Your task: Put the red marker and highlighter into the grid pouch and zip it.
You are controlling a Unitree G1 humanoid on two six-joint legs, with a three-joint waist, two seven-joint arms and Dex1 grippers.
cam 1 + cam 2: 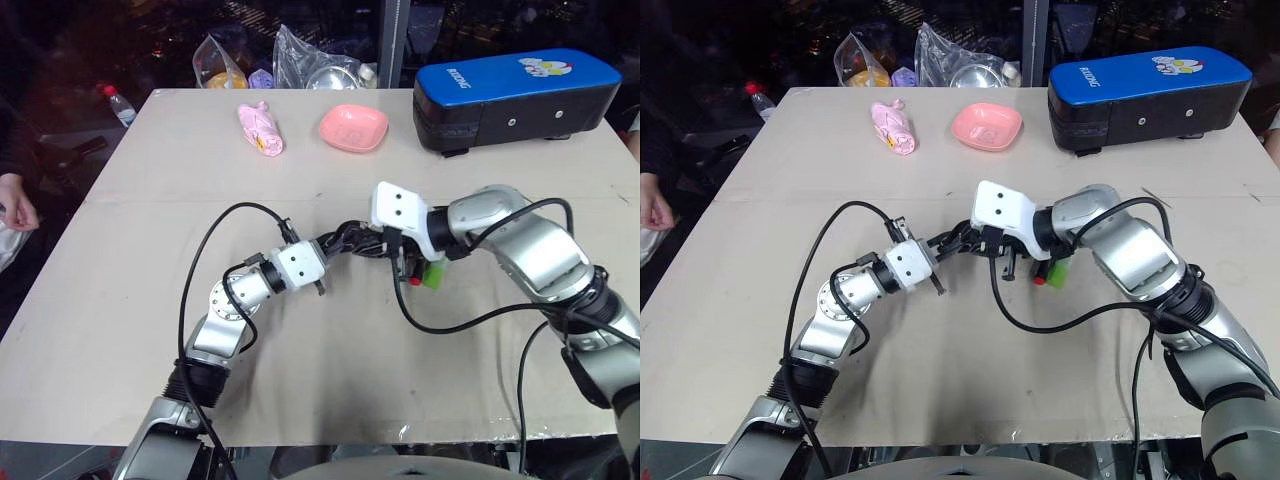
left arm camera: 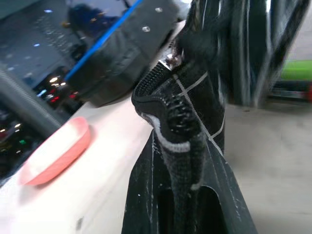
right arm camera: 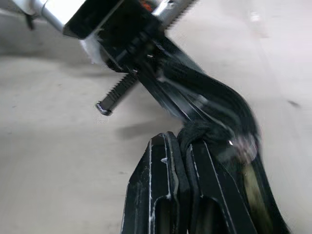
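— So where's the pouch [image 1: 962,240]?
— Mid-desk [image 1: 770,200], lifted, stretched between both grippers. Left fingers [image 2: 180,161] are clamped on one end; right fingers [image 3: 168,195] are pinched together on the other, by the zipper.
— And the pens?
— Highlighter [image 1: 1058,270] lies at 3 o'clock of the pouch, a bit of the marker [image 1: 1040,279] beside it. Can't tell what's inside the pouch.
— Other containers?
— Pink bowl [image 1: 986,125] at 12 o'clock, blue case [image 1: 1145,88] at 1.

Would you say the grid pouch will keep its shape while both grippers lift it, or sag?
Likely floppy: the grid pouch folds between the left gripper and right gripper. Probably light, since pinches at its ends hold it above the table.
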